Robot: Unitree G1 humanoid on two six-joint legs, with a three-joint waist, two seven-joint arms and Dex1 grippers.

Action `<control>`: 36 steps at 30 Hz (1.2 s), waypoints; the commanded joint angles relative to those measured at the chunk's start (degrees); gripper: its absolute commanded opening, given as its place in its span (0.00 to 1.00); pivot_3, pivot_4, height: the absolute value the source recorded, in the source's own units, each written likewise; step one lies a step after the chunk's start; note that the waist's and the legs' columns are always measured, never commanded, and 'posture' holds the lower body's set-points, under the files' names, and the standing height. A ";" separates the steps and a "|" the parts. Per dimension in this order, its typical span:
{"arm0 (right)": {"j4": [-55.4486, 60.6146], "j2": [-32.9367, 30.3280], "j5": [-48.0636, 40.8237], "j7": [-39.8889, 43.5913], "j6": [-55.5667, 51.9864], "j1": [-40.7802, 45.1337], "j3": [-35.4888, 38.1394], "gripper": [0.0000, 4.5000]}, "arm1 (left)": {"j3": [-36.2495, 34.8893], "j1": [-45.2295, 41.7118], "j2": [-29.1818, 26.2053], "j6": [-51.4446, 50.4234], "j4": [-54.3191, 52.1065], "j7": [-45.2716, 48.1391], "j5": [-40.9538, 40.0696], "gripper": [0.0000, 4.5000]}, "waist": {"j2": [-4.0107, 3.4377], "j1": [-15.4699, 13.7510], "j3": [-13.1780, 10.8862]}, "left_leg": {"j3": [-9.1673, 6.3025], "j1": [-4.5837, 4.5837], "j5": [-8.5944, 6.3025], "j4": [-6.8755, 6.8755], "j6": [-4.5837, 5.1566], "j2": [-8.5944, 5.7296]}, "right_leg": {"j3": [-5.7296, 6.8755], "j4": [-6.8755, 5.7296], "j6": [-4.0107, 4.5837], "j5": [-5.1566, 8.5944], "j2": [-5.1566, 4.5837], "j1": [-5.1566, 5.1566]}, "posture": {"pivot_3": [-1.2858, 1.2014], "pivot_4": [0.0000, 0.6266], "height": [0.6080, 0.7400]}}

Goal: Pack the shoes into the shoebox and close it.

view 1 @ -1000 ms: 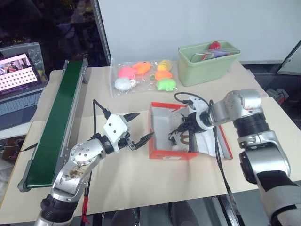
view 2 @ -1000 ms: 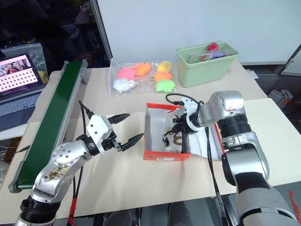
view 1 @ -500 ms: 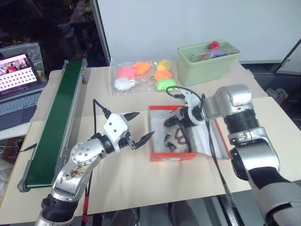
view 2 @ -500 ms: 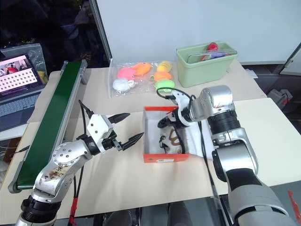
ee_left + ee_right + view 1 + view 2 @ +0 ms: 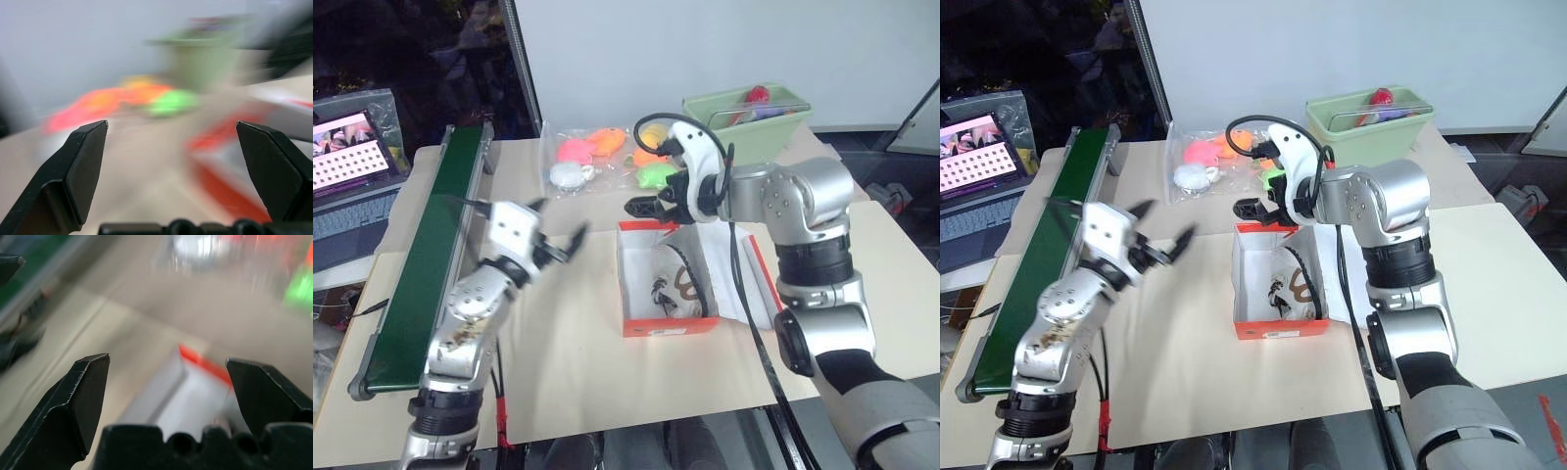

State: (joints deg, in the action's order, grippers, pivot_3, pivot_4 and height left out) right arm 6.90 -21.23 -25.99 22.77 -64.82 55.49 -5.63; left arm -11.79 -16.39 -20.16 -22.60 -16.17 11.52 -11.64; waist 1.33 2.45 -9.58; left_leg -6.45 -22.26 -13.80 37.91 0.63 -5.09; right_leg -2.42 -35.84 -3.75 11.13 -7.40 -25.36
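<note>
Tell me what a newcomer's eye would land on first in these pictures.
The red-orange shoebox stands open mid-table with one shoe inside, dark laces showing. Just above its far edge hangs the right gripper, fingers open and empty, while the left gripper, also open, is raised to the box's left. Behind them lie a clear bag of bright plush toys and a pale green bin, and a long green conveyor runs along the table's left side.

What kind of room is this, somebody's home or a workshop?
Probably a robot test lab, not a home: a green conveyor belt lies on the table, a laptop sits beside it, and practice items include bagged toys.
</note>
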 commanded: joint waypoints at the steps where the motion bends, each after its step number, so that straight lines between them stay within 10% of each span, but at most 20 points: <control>1: 17.15 -3.63 4.56 6.29 19.70 -12.49 -5.69 1.00 | -8.84 3.54 1.11 -3.98 -0.64 -9.17 1.68 1.00 | 0.05 -0.01 0.04 | 0.01 -0.03 -0.03 0.02 -0.04 0.01 | -0.01 0.02 -0.01 -0.01 -0.01 -0.05 | 0.52 0.24 1.00; 11: 19.02 -0.53 -3.15 15.53 29.80 -33.74 -3.62 1.00 | -14.00 9.50 -2.57 -5.19 1.65 -8.53 1.99 1.00 | 0.16 -0.66 0.03 | 0.14 0.73 -0.11 0.12 -0.18 0.06 | 0.04 0.18 0.11 -0.10 0.06 0.50 | 0.52 0.24 1.00; 36: 13.29 -5.83 -2.33 34.88 36.34 -33.03 -9.76 1.00 | -15.60 9.59 -5.21 -3.96 6.68 -8.43 2.68 1.00 | 0.19 -0.44 0.04 | 0.29 1.20 -0.72 0.08 -0.57 1.06 | 0.09 0.82 0.32 -0.23 1.02 0.98 | 0.52 0.24 1.00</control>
State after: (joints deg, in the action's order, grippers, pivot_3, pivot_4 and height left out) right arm 19.50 -26.60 -29.18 57.23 -30.36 21.43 -15.28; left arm -26.27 -6.23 -24.39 -27.68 -9.04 3.28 -9.21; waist 1.52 2.01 -9.54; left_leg -6.16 -21.07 -14.51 37.99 0.06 -4.03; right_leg -2.34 -35.03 -3.43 10.90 -6.38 -24.39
